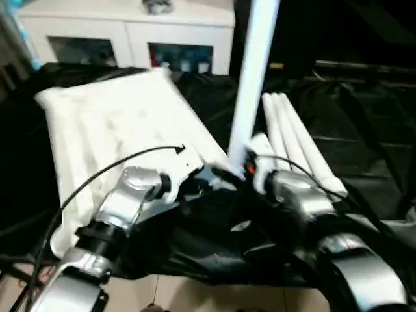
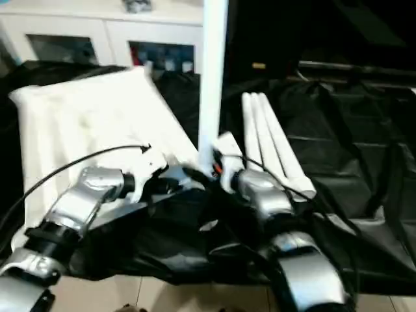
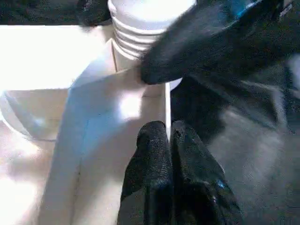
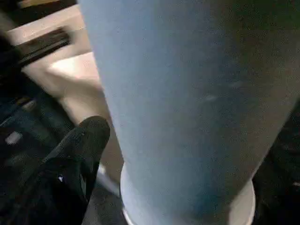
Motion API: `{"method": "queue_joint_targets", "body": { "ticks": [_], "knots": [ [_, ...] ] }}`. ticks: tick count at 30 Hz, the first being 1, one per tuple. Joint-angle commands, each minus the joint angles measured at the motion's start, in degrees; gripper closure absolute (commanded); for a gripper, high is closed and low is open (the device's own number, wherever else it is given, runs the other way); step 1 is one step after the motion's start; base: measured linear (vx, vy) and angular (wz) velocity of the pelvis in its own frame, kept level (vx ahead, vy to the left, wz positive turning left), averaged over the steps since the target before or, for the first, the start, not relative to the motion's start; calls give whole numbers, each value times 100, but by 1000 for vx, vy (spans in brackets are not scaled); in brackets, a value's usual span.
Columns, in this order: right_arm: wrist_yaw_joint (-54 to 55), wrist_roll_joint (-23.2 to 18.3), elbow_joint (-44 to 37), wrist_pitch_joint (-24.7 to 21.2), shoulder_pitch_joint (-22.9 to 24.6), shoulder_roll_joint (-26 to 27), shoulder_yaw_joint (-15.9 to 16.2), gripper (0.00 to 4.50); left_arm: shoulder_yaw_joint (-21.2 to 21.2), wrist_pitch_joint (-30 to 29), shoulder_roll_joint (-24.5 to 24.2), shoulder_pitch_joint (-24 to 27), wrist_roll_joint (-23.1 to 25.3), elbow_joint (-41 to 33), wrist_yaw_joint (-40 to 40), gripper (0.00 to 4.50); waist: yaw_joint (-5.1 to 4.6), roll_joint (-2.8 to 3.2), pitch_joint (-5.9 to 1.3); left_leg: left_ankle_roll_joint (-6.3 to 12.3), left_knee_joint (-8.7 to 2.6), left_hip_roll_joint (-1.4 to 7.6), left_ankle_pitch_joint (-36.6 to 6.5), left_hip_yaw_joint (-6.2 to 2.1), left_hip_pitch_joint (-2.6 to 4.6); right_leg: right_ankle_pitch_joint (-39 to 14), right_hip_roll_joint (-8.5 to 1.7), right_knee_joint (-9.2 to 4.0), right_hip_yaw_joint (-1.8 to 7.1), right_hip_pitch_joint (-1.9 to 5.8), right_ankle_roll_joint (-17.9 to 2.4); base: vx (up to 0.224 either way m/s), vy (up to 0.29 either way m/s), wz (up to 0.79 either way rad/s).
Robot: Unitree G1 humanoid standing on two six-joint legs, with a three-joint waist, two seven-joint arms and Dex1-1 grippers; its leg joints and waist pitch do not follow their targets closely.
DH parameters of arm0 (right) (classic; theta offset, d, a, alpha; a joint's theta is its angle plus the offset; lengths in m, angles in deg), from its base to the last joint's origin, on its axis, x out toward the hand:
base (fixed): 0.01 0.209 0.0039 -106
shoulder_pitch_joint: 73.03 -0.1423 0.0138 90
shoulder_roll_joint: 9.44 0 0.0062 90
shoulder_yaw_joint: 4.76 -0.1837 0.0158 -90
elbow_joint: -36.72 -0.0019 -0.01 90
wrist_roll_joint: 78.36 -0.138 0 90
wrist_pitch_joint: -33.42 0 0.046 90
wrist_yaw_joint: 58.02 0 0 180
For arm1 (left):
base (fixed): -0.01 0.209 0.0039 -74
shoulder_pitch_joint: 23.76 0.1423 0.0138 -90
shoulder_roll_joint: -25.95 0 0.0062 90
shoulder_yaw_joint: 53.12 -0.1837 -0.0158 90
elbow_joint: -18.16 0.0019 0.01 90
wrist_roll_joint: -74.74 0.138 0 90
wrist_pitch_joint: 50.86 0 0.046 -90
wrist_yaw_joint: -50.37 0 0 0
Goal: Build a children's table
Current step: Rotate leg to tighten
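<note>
Grippers: your left gripper (image 3: 169,140) pinched closed on the white ribbed plastic tabletop's (image 1: 110,130) rim; upright white tapered tube leg (image 1: 253,71) just beyond it, right gripper (image 4: 89,136) beside the leg, spread unclear.

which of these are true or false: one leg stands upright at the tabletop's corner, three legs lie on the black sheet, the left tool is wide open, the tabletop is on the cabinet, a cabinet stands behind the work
1. One leg stands upright at the near corner of the tabletop: true.
2. Three spare legs lie side by side on the black sheet: true.
3. The left tool is wide open: false, its fingers are pressed together at the tabletop's edge.
4. The tabletop rests on the cabinet: false, it lies on the black sheet.
5. A white cabinet stands behind the work: true.
</note>
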Motion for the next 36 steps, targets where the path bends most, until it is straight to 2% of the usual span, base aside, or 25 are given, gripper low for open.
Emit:
{"method": "queue_joint_targets", "body": {
  "ticks": [1, 2, 3, 4, 5, 8, 13, 16, 17, 19, 20, 21, 23, 24, 25, 26, 28, 29, 30, 31, 33, 34, 35, 36],
  "knots": [
    [-523, -104, -354, -154, 120, -76, 200, 46, -139, 308, 33, -151, -181, -9, -407, 450, 6, 54, -407, 313, -348, 158, -1538, 5, 82, -1363, -286, -397, 276, 302, -1285, 0, 0, 0],
    [-980, -176, -754, -337, 343, -323, 310, 61, -153, 452, -97, -187, -213, 110, -692, 450, 15, 71, -412, 302, -351, 161, -1522, -1, 79, -1325, -290, -383, 277, 308, -1308, 0, 0, 0],
    [-984, -176, -758, -339, 345, -326, 311, 71, -153, 454, -98, -187, -213, 111, -694, 450, 30, 73, -403, 329, -350, 146, -1519, 2, 82, -1345, -271, -410, 270, 308, -1268, 0, 0, 0],
    [-1153, -204, -913, -422, 429, -417, 351, 71, -159, 504, -147, -204, -216, 166, -789, 450, 50, 68, -417, 338, -341, 170, -1503, 12, 108, -1239, -287, -388, 286, 289, -1316, 0, 0, 0],
    [-1234, -203, -991, -454, 476, -469, 380, 79, -163, 529, -175, -220, -209, 212, -828, 450, 51, 68, -407, 340, -349, 166, -1499, 8, 90, -1234, -279, -388, 282, 298, -1316, 0, 0, 0],
    [-1377, -171, -1174, -554, 577, -562, 438, 103, -172, 643, -233, -279, -171, 384, -897, 450, 93, 63, -402, 271, -353, 154, -1569, 6, 95, -1465, -293, -411, 280, 294, -1258, 0, 0, 0],
    [-1339, -142, -1274, -681, 623, -488, 487, 143, -175, 740, -262, -319, -167, 522, -915, 450, 113, 42, -404, 189, -361, 159, -1587, -5, 91, -1659, -319, -421, 282, 295, -1192, 0, 0, 0],
    [-1307, -159, -1323, -732, 641, -470, 500, 169, -156, 760, -253, -318, -183, 541, -915, 450, 118, 50, -407, 180, -363, 163, -1554, -7, 91, -1633, -313, -414, 280, 293, -1180, 0, 0, 0],
    [-1224, -172, -1381, -808, 673, -433, 510, 172, -129, 788, -237, -306, -187, 558, -899, 450, 115, 8, -408, 198, -362, 161, -1503, -3, 81, -1574, -308, -412, 280, 299, -1179, 0, 0, 0],
    [-1096, -150, -1327, -831, 656, -391, 492, 176, -118, 773, -224, -295, -180, 550, -853, 450, 121, 31, -406, 198, -362, 160, -1489, -6, 78, -1616, -321, -408, 280, 299, -1175, 0, 0, 0],
    [-575, -20, -1073, -807, 568, -238, 421, 176, -76, 706, -168, -266, -144, 524, -649, 450, 114, 22, -402, 178, -365, 159, -1494, -6, 90, -1671, -325, -413, 283, 283, -1162, 0, 0, 0],
    [-492, 4, -1029, -789, 551, -216, 412, 176, -68, 693, -157, -263, -138, 520, -612, 450, 101, 22, -398, 154, -367, 158, -1504, -9, 84, -1716, -332, -414, 287, 280, -1158, 0, 0, 0],
    [454, 243, -524, -596, 343, 16, 299, 178, 11, 510, -34, -247, -62, 477, -180, 450, 47, 22, -384, 56, -380, 140, -1678, -28, 91, -2089, -338, -454, 272, 280, -1039, 0, 0, 0],
    [1070, 330, -194, -525, 187, 162, 198, 178, 64, 345, 61, -248, -10, 446, 126, 450, -21, 39, -369, -46, -382, 150, -1784, -38, 101, -2203, -346, -443, 278, 240, -1061, 0, 0, 0],
    [1070, 330, -194, -525, 187, 162, 198, 178, 64, 345, 61, -248, -10, 446, 126, 450, -45, 36, -350, -82, -391, 135, -1880, -47, 103, -2368, -338, -472, 262, 240, -1039, 0, 0, 0],
    [2068, 343, 346, -490, -109, 460, -23, 178, 156, 8, 270, -227, 59, 314, 665, 450, -128, 5, -355, -128, -392, 121, -1930, -73, 70, -2575, -347, -466, 239, 278, -960, 0, 0, 0],
    [2577, 224, 604, -561, -295, 681, -206, 178, 231, -239, 453, -213, 76, 209, 1023, 450, -200, 24, -349, -125, -373, 113, -2058, -79, 96, -2852, -352, -523, 236, 241, -836, 0, 0, 0],
    [2921, 167, 744, -591, -420, 813, -306, 178, 257, -356, 589, -218, 109, 157, 1259, 450, -215, -18, -348, -81, -365, 108, -2082, -73, 104, -2917, -341, -557, 228, 230, -788, 0, 0, 0],
    [3016, 172, 776, -596, -445, 833, -316, 178, 262, -380, 621, -223, 111, 151, 1304, 450, -212, -2, -357, -58, -356, 103, -2053, -73, 110, -2902, -348, -549, 232, 222, -797, 0, 0, 0],
    [3261, 184, 861, -608, -512, 886, -345, 178, 274, -444, 704, -234, 117, 136, 1423, 450, -211, -23, -355, -2, -351, 104, -1982, -58, 108, -2855, -343, -555, 241, 211, -803, 0, 0, 0],
    [3623, 197, 1016, -591, -626, 986, -390, 178, 283, -531, 873, -247, 121, 101, 1629, 450, -213, -3, -366, 25, -356, 109, -1914, -52, 96, -2677, -330, -539, 247, 212, -822, 0, 0, 0],
    [3652, 208, 1075, -529, -662, 1026, -393, 143, 259, -533, 944, -239, 118, 75, 1677, 450, -204, 0, -362, 34, -360, 109, -1909, -50, 100, -2622, -324, -544, 248, 206, -830, 0, 0, 0],
    [3589, 189, 1119, -458, -687, 1059, -413, 122, 205, -494, 1005, -216, 112, 47, 1664, 450, -187, -38, -375, 82, -357, 111, -1853, -42, 86, -2446, -325, -515, 250, 224, -864, 0, 0, 0],
    [3593, 171, 1175, -417, -713, 1079, -447, 122, 187, -497, 1026, -204, 114, 30, 1676, 450, -181, -23, -381, 98, -359, 115, -1820, -40, 81, -2365, -327, -506, 257, 227, -882, 0, 0, 0]
  ]
}}
